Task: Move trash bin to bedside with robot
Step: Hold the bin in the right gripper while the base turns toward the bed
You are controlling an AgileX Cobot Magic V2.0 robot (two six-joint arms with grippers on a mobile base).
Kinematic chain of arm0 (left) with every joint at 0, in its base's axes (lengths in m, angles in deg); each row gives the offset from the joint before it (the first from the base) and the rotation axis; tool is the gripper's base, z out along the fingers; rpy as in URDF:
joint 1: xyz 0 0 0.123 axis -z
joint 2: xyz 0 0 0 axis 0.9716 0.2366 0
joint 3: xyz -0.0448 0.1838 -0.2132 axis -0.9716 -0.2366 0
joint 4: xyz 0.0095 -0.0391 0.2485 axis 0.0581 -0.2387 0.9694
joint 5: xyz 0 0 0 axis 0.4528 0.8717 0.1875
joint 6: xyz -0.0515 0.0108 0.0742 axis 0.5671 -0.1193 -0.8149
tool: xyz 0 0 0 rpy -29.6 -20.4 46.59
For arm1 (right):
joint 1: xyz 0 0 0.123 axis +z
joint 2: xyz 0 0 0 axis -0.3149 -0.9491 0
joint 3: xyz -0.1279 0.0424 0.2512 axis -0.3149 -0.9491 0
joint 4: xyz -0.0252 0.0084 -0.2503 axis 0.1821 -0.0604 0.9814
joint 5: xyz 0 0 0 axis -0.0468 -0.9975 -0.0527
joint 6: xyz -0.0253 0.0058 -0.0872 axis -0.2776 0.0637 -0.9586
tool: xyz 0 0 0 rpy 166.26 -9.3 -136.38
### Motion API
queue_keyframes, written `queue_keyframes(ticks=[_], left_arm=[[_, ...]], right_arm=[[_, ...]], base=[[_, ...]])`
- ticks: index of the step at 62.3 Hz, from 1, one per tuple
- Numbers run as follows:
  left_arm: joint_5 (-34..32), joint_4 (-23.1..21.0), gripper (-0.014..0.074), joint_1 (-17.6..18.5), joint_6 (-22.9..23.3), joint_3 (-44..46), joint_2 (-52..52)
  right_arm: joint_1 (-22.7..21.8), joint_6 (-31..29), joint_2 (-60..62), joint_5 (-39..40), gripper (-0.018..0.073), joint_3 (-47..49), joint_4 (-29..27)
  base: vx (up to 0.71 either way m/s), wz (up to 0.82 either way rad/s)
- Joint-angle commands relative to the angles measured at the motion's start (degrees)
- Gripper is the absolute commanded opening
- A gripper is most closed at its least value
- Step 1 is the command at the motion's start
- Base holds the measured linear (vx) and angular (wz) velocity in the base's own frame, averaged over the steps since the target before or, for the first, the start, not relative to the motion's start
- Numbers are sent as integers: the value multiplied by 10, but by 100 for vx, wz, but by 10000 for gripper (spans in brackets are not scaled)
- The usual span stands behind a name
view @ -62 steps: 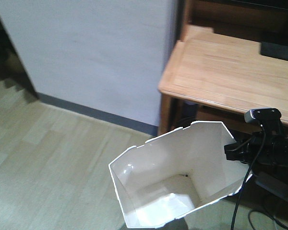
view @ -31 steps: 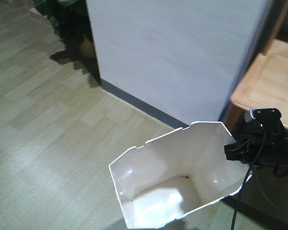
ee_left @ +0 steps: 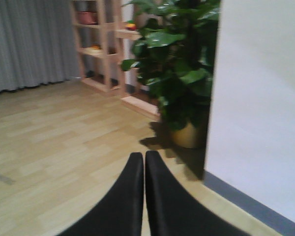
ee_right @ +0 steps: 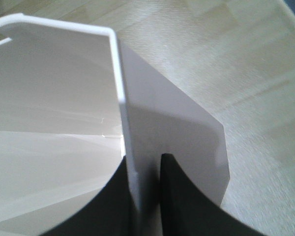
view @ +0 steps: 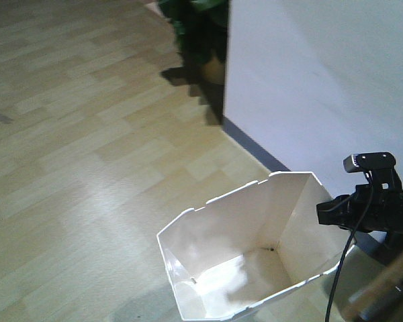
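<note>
I am looking at the right gripper [ee_right: 145,162] pinching the side wall of the trash bin [view: 242,261] just below its rim. One black finger [ee_right: 119,201] is sitting inside the bin and the other is pressing on the outer face, with the thin white wall running between them. In the front view the bin is sitting low in the middle, its open mouth facing up toward me and the gripper hanging on at its right edge. I cannot tell whether its base is touching the floor [view: 87,147].

The left gripper [ee_left: 144,160] is holding nothing; its two fingers are pressed together, pointing out over bare floorboards, well apart from the bin.

A pale wall [view: 322,80] with a grey skirting [view: 255,147] is standing just behind the bin on the right. At its corner a potted plant [ee_left: 182,73] is casting a dark shadow, and farther back a wooden shelf unit [ee_left: 101,44] and a grey curtain [ee_left: 29,42] are showing. A small camera [view: 369,162] is riding on top of the right arm, and a black cable [view: 339,275] is drooping beside the bin's right corner. A blurred wooden piece [view: 383,288] is crossing the lower right corner.

The bin is showing white angular sides with cut corners, small notches in its rim, a cream inside and a few dark specks on its bottom.
</note>
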Motion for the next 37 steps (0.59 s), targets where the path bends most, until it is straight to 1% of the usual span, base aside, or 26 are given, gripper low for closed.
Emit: queue_keyframes(ticks=[1,26,37], left_arm=[[-45,-2,-6,5,5,-16,-6],[-45,-2,-6,5,5,-16,-6],[-45,-2,-6,5,5,-16,-6]], right_arm=[[-1,22,30,-120,-6,13,-67],[-1,22,30,-120,-6,13,-67],[-1,22,30,-120,-6,13,-67]], base=[[19,72],[21,80],[23,62]])
